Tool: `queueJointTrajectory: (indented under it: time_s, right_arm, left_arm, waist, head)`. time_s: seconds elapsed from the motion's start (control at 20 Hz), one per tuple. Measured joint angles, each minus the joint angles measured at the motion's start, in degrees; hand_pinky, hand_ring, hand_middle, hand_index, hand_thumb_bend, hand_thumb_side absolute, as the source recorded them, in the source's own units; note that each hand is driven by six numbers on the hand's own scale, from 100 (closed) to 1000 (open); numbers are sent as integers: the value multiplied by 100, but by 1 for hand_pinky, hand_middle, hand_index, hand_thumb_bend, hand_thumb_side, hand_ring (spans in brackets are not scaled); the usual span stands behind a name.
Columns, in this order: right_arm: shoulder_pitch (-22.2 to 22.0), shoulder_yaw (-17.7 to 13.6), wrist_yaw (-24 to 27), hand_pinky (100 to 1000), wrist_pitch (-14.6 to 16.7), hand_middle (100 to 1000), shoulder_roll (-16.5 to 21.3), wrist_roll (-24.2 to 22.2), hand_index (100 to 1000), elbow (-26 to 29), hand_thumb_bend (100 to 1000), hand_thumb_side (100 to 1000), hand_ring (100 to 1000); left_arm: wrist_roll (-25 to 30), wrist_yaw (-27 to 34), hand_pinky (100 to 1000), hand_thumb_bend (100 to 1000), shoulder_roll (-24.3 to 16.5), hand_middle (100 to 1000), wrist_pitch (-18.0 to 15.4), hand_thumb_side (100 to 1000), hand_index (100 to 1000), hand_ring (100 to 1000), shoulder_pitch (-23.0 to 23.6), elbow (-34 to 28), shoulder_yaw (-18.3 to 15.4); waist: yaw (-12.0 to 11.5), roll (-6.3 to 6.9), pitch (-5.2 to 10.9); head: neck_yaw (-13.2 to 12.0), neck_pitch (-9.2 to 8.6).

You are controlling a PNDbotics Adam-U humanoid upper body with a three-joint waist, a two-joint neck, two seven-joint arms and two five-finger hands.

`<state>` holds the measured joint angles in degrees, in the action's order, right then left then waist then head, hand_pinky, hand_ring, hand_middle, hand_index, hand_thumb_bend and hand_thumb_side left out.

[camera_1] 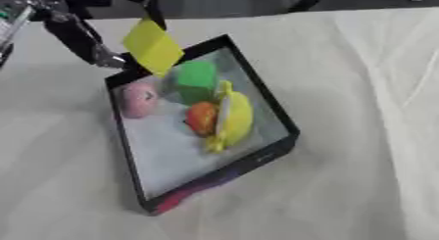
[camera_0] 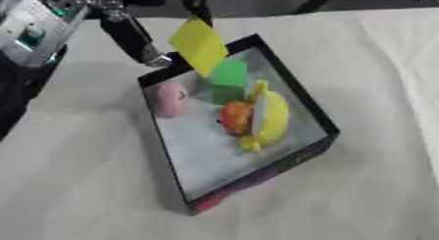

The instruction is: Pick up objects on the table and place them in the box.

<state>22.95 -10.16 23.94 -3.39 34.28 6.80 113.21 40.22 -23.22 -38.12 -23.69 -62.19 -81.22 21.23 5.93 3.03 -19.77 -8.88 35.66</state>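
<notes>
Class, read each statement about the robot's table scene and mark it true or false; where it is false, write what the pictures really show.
1. A yellow flat piece is held up over the far corner of the black box. True.
2. The box holds nothing yet. False: a green block, a pink object, an orange object and a yellow object lie in it.
3. The green block lies in the far part of the box. True.
4. The pink object lies on the cloth outside the box. False: it is inside, by the left wall.
5. The table is covered with a white cloth. True.
</notes>
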Motion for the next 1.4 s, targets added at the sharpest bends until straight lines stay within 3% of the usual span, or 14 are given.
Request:
queueJointTrajectory:
  time_s: [0.2,0.55,0.6,0.7,0.9,0.95,1.0,1.05,1.1,1.15,1.2,1.25,1.3,1.4]
  right_arm:
    - [77,22,34,904,-13,683,-17,-13,802,0,100,544,720]
    - [104,33,61,904,-23,683,-44,-23,802,0,100,544,720]
    - [105,33,61,905,-23,682,-44,-23,803,0,100,544,720]
    - [101,32,62,905,-23,683,-44,-18,802,0,100,543,720]
    - [68,32,72,904,-26,682,-44,-11,802,0,100,543,720]
    - [67,32,73,904,-26,682,-44,-11,802,0,100,542,720]
    - [63,32,73,904,-27,682,-44,-11,802,0,100,542,720]
    - [43,32,73,904,-27,682,-44,-11,802,0,100,542,720]
    - [19,32,73,904,-27,683,-44,-11,802,0,100,542,721]
    - [13,31,73,904,-26,683,-44,-9,802,0,100,542,721]
    - [1,28,73,904,-20,683,-44,-1,802,0,100,542,721]
    - [-28,15,73,904,-11,683,-44,11,802,0,100,542,721]
    - [-46,-3,73,904,-3,683,-44,24,802,0,100,542,721]
    - [-127,-57,71,904,22,683,-44,73,802,0,100,542,721]
  left_arm:
    - [-216,-483,749,360,347,613,-216,100,666,712,-103,484,122]
    - [-441,-934,749,360,540,613,-441,100,666,712,-133,830,158]
    - [-456,-962,874,662,540,869,-456,442,907,908,-133,850,159]
    - [-443,-1038,904,709,541,932,-443,533,953,956,-133,864,156]
    - [-356,-1254,926,822,543,949,-356,549,980,974,-128,744,28]
    - [-354,-1306,920,807,543,944,-355,564,979,969,-128,688,-7]
    - [-363,-1330,882,601,543,899,-363,703,947,931,-128,620,-38]
    - [-377,-1329,872,646,544,886,-377,579,937,920,-128,528,-94]
    - [-386,-1306,821,502,544,815,-386,579,884,852,-125,417,-173]
    - [-396,-1259,802,415,543,789,-392,580,859,822,-90,295,-272]
    - [-424,-1194,789,263,543,771,-380,556,833,794,-4,157,-386]
    - [-465,-1121,789,246,545,772,-345,560,833,793,113,27,-518]
    - [-520,-1043,790,121,546,772,-293,591,835,788,256,-84,-662]
    - [-664,-856,789,100,628,774,-155,662,846,785,550,-248,-960]
  waist:
    - [30,0,0]
    - [31,0,0]
    - [31,0,0]
    - [14,0,1]
    - [-44,0,3]
    - [-52,0,3]
    - [-68,0,4]
    - [-96,0,4]
    - [-123,0,4]
    - [-150,0,6]
    - [-185,0,11]
    - [-234,-2,14]
    - [-281,-3,14]
    - [-366,-5,19]
  head:
    - [-47,-2]
    - [-57,-5]
    - [-57,-5]
    - [-52,-5]
    - [-28,-4]
    - [-21,-3]
    - [-15,-2]
    - [0,1]
    - [8,4]
    - [22,8]
    - [41,12]
    - [70,28]
    - [104,53]
    - [194,86]
